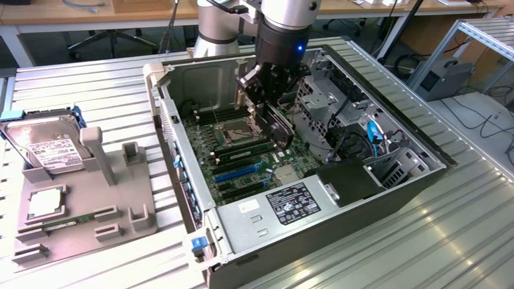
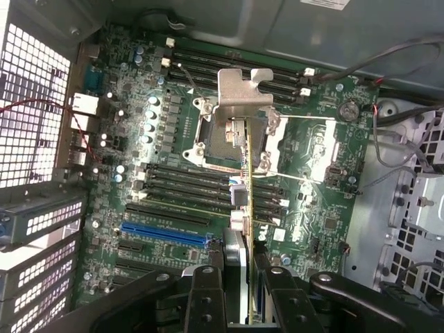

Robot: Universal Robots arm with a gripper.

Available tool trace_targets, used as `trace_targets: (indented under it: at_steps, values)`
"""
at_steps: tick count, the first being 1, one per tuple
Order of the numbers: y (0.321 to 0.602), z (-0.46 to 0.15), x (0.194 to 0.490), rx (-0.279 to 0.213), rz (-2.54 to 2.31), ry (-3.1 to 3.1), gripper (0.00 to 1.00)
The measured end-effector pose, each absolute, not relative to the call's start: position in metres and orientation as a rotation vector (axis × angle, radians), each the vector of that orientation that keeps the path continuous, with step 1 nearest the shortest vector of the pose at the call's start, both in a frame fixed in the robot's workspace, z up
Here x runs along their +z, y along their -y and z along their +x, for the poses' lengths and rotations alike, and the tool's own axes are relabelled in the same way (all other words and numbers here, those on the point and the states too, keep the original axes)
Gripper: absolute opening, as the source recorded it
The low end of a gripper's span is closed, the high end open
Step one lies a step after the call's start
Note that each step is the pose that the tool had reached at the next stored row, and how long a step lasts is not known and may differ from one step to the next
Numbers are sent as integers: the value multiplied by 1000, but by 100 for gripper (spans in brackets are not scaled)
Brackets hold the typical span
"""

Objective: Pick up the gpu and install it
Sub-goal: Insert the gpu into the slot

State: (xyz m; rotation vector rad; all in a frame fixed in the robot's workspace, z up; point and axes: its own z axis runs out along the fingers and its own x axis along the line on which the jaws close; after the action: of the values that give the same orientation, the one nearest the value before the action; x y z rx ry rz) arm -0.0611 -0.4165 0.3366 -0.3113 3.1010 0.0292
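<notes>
Black board with a silvery stamped bracket: the gpu (image 2: pixel 244 87) is clamped edge-on between the end effector (image 2: pixel 243 284) fingers, hanging inside the open steel case (image 1: pixel 173 120) just above the green motherboard (image 2: pixel 326 173), not seated in any slot. The CPU socket (image 2: pixel 215 142) and dark memory slots sit directly below the end effector, and the long blue slot (image 2: pixel 163 232) lies off to one side of it. Risks as I see them: the card is thin and smooth, so it could pivot in the grip. A tilted edge connector would jam on a slot lip. The bracket could snag the perforated grille (image 2: pixel 35 118) or clip capacitors. Loose cables (image 2: pixel 406 59) run close beside the end effector.
</notes>
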Motion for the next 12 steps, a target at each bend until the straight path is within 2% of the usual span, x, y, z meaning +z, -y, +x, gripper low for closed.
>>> trace_targets:
  at_steps: [12]
  values:
    - [417,-61,337,30,-375,-3094,27]
